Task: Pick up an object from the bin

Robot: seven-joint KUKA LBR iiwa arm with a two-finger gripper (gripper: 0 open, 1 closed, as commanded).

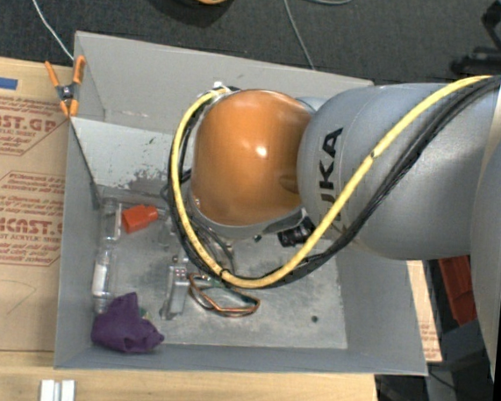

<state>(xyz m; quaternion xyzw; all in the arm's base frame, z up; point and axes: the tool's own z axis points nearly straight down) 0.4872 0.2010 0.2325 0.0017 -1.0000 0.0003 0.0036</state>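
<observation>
One close camera looks down obliquely into the bin (pixel 72 266).

The gripper (pixel 174 292) is parked low over the bin (pixel 315 309) floor, with a purple cloth (pixel 124 326) just beside it (bunched in the lower-left corner). An orange block (pixel 139 218) is seen up-left.

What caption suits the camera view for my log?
KUKA arm reaches into the grey metal bin, its tool low near a crumpled purple cloth and a small orange block.
</observation>
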